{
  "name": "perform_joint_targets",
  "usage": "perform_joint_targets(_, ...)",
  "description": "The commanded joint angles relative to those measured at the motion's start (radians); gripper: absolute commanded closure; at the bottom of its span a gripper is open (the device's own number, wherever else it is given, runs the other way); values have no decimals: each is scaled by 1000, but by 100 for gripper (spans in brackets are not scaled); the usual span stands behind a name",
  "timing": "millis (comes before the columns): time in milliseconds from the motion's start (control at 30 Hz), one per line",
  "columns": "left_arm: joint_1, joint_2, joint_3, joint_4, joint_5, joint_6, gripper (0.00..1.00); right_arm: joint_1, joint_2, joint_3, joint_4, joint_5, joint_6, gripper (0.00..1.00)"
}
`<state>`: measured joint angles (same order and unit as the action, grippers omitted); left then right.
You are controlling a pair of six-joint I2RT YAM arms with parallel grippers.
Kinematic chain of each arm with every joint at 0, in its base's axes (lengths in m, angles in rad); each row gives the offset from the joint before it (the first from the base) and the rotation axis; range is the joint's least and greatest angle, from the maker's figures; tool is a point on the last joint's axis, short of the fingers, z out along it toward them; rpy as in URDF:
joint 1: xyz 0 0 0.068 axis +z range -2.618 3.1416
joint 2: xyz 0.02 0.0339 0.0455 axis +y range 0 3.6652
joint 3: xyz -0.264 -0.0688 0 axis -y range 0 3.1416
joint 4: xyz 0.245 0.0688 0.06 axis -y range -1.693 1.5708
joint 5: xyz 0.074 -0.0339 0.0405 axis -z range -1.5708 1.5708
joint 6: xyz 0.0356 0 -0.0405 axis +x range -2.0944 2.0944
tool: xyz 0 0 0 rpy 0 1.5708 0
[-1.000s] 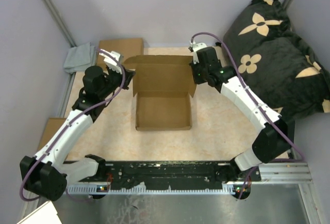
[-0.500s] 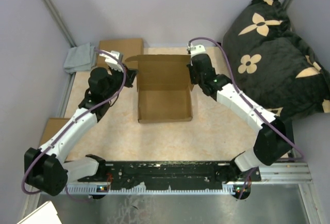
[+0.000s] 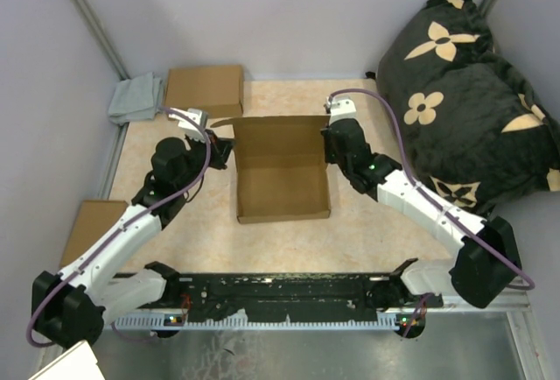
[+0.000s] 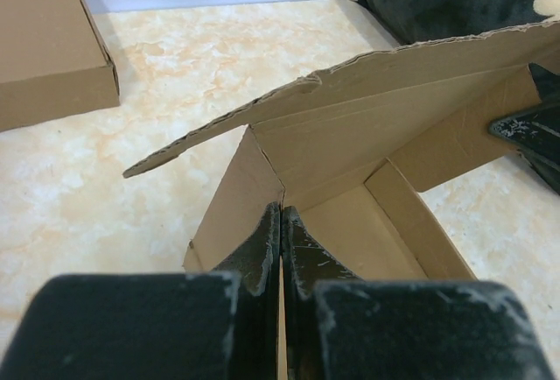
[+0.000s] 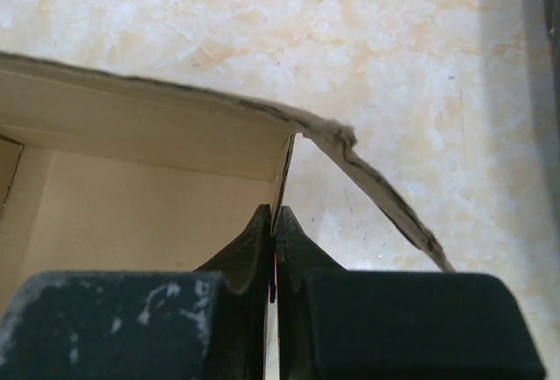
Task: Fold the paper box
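Note:
The paper box [image 3: 282, 174] is plain brown cardboard, partly formed, open on top, with its lid flap raised at the far side. My left gripper [image 3: 226, 148] is shut on the left side flap of the raised lid; in the left wrist view [image 4: 281, 215] the flap edge is pinched between the black fingers. My right gripper [image 3: 329, 144] is shut on the right side flap of the raised lid; in the right wrist view [image 5: 274, 220] the thin flap edge runs between the fingers. The ends of the lid's top edge stick out past both grippers.
A flat closed cardboard box [image 3: 205, 89] lies at the back left, beside a grey cloth [image 3: 136, 100]. Another cardboard piece [image 3: 92, 222] lies at the left edge. A black flowered cushion [image 3: 455, 91] fills the right side. Walls close the back.
Both grippers have pulled the box toward the near edge by a few centimetres, keeping their hold on the lid's side flaps. The raised lid flap has come along with it.

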<state>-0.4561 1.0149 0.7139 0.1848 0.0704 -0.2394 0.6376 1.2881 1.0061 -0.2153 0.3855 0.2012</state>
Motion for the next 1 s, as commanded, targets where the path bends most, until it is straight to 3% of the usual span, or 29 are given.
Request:
perform_joint_targets(0, -35, -39, -29, -3, 4, -44, 100, 48, -56, -15, 87, -8, 73, 100)
perform_joint_targets(400, -69, -54, -52, -26, -23, -46, 100, 80, -26, 27, 54, 10, 84, 99)
perform_joint_targets(767, -90, -106, -59, -197, -69, -85, 100, 146, -118, -133, 2, 3, 161, 98)
perform_joint_targets(867, -93, -137, -68, -262, -68, -125, 93, 159, -142, -190, -15, -20, 206, 96)
perform_joint_targets(967, -97, -191, -94, -328, -57, -178, 78, 161, -176, -259, -38, -70, 253, 80)
